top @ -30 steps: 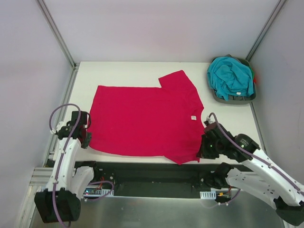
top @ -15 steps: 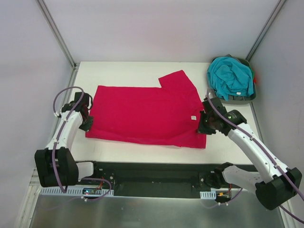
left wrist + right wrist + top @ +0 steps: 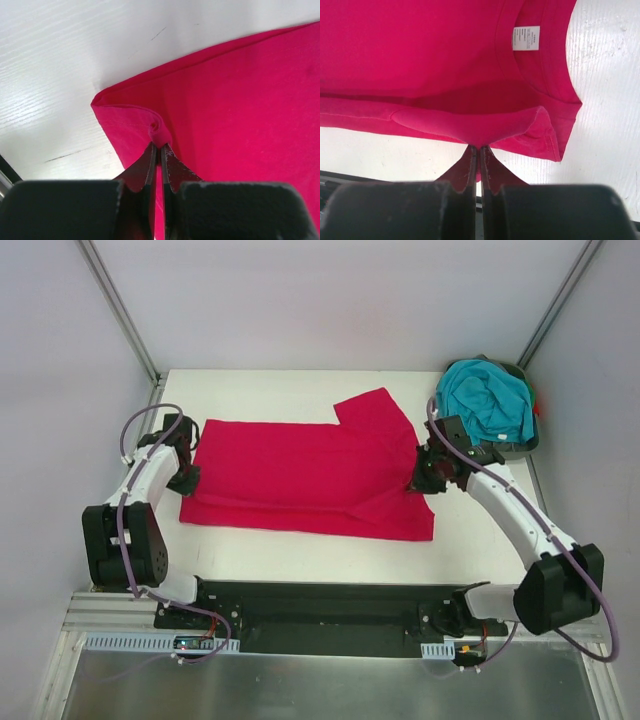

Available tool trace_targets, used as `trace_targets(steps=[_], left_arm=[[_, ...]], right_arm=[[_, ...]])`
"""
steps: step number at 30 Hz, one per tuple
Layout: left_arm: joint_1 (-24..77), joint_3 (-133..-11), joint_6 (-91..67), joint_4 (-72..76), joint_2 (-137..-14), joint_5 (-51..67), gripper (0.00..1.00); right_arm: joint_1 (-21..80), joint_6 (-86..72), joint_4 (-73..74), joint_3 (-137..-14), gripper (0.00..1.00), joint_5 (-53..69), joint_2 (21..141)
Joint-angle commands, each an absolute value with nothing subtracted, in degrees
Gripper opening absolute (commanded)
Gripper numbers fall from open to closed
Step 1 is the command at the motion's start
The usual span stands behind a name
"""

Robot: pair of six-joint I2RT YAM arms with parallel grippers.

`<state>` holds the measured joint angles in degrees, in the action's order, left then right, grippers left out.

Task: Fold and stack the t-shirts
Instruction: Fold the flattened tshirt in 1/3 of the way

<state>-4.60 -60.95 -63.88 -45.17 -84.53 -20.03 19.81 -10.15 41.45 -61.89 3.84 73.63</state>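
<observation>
The crimson-red t-shirt [image 3: 300,475] lies spread on the white table, its near edge folded over toward the back. My left gripper [image 3: 185,477] is shut on the shirt's left hem corner [image 3: 159,134], pinching a small bunch of cloth. My right gripper [image 3: 420,480] is shut on the shirt's folded right edge [image 3: 480,132], near the collar with its white tag [image 3: 526,38]. The teal t-shirt [image 3: 485,400] lies crumpled in the tray at the back right.
The dark grey-green tray [image 3: 520,445] stands at the back right corner, just behind my right arm. Bare white table [image 3: 280,390] shows behind the red shirt and along the near edge [image 3: 300,555]. Enclosure walls stand on three sides.
Both grippers have carried the red shirt's near edge away from the table front toward the back, folding it over. The shirt now looks narrower front to back.
</observation>
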Motion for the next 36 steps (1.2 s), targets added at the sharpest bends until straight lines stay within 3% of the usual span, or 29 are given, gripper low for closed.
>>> trace_targets(steps=[1,14,21,23,25,26,30,33,34,36], left_arm=[[-5.0,-63.3,-64.6,-45.9,-85.8,-22.4,0.0],[-5.0,-67.5,-63.8,-46.0,-94.6,-22.5,0.0],[-5.1,-68.6,-64.0,-46.0,-96.2,-24.8,0.42],[-5.2,-69.5,-63.0,-46.1,-95.9,-23.9,0.57],[-5.3,-70.7,-60.7,-46.1,-95.0,-22.4,0.92],[-5.3,-71.0,-59.7,-46.1,-94.4,-21.8,0.99],[-5.3,-68.9,-56.0,-46.1,-87.4,-20.7,0.99],[-5.3,-64.7,-54.1,-45.8,-81.8,-17.7,0.99],[-5.1,-62.3,-53.3,-44.9,-80.2,-15.4,0.99],[-5.1,-56.7,-50.9,-41.2,-77.3,-10.0,0.99]], right_arm=[[17.9,-8.8,38.5,-65.7,0.01,5.7,77.4],[15.4,-7.3,35.2,-70.1,0.01,4.0,88.0],[13.8,-7.8,34.4,-73.6,0.01,3.9,94.6],[13.4,-7.6,34.4,-75.6,0.11,4.1,97.1],[13.4,-5.8,34.9,-78.6,0.32,4.3,99.6],[13.3,-4.8,36.1,-80.4,0.37,4.0,100.8],[13.4,-2.2,41.3,-86.0,0.59,2.1,101.8],[14.0,-2.5,39.8,-80.4,0.91,3.2,95.7],[14.5,-2.7,38.4,-77.2,0.96,4.3,93.3],[15.7,-3.6,35.0,-70.8,0.96,8.6,87.7]])
